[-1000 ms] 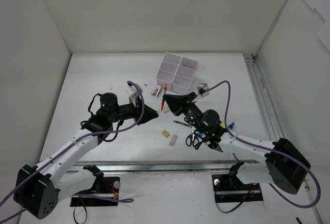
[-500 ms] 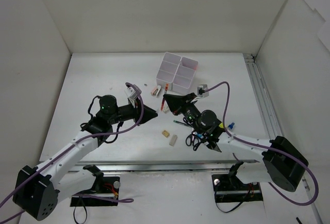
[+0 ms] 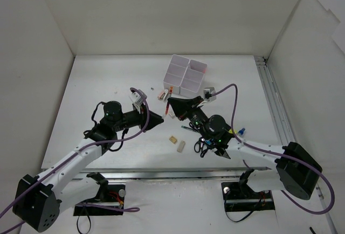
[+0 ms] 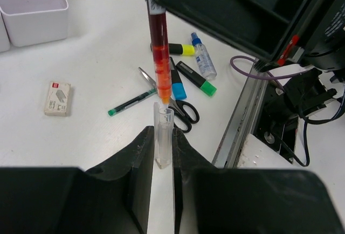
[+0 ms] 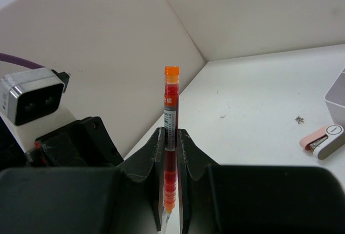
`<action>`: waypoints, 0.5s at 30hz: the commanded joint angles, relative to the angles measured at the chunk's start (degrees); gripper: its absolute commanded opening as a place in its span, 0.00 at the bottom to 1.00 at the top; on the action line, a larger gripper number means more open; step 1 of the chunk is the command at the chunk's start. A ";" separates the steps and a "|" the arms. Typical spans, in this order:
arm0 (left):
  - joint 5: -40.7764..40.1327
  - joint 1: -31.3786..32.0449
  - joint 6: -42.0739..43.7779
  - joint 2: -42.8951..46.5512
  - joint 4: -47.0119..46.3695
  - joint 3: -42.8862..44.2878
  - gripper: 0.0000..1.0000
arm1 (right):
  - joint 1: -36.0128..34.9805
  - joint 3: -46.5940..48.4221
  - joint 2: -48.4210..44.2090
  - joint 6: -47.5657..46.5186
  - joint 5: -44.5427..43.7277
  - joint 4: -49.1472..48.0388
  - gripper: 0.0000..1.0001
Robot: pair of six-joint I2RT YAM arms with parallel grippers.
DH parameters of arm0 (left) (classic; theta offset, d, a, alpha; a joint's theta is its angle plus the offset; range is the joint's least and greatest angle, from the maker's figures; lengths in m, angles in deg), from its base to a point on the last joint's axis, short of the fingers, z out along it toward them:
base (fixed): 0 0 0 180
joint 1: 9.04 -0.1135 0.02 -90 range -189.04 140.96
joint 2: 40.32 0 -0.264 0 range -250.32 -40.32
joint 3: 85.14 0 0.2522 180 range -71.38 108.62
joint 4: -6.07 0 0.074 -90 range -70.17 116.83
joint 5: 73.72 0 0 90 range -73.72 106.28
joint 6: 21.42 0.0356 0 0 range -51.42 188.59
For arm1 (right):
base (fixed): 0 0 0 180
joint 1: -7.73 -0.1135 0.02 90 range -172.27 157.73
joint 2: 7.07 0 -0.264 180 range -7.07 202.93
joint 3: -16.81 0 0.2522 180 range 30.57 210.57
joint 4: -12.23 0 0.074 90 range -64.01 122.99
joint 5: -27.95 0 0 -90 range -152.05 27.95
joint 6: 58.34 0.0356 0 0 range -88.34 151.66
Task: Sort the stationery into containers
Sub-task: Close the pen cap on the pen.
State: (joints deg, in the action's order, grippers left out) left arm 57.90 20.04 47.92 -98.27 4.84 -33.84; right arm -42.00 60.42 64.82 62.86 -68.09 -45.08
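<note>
My right gripper (image 5: 170,134) is shut on a red pen (image 5: 170,110) with an orange end, held upright between its jaws. My left gripper (image 4: 163,135) is shut on a clear pen cap (image 4: 163,137). The pen's (image 4: 157,40) orange tip sits in the cap's mouth. In the top view the two grippers meet, left (image 3: 160,118) and right (image 3: 171,106), just in front of the white bins (image 3: 186,75). Scissors (image 4: 182,111), a green pen (image 4: 132,103), blue (image 4: 176,84), green (image 4: 196,79) and yellow (image 4: 181,49) highlighters and a glue bottle (image 4: 204,61) lie on the table.
A tan eraser (image 3: 173,139) and a white eraser (image 3: 181,146) lie near the front. A pink piece (image 3: 161,96) lies left of the bins; it also shows in the right wrist view (image 5: 323,139). A metal rail (image 3: 275,110) runs along the right edge. White walls enclose the table.
Both grippers have shifted slightly to the left, staying close together. The right gripper keeps the red pen and the left keeps the clear cap.
</note>
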 commanded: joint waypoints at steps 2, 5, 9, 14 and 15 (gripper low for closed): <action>-1.02 -0.08 -0.52 2.41 -2.24 -0.27 0.00 | -0.63 3.73 -1.32 -2.11 -0.02 -20.07 0.00; -0.85 -0.08 -0.69 2.32 -2.42 -0.80 0.00 | -0.80 4.25 -1.24 -2.89 -0.20 -19.90 0.00; -0.93 -0.08 -1.65 1.70 -3.38 -1.06 0.00 | -0.89 4.70 -0.88 -2.64 0.24 -19.99 0.00; -0.14 -0.08 -2.71 1.44 -6.20 -1.15 0.00 | -1.33 4.61 -0.09 -2.20 0.51 -19.90 0.00; -0.23 -0.08 -2.80 1.53 -6.37 -1.15 0.00 | -1.15 4.61 0.00 -2.20 0.42 -19.81 0.00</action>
State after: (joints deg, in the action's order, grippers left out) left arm 56.90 20.04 46.15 -97.16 4.49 -36.37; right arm -42.72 61.99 64.87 61.36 -67.74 -45.08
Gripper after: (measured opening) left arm 0.120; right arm 0.070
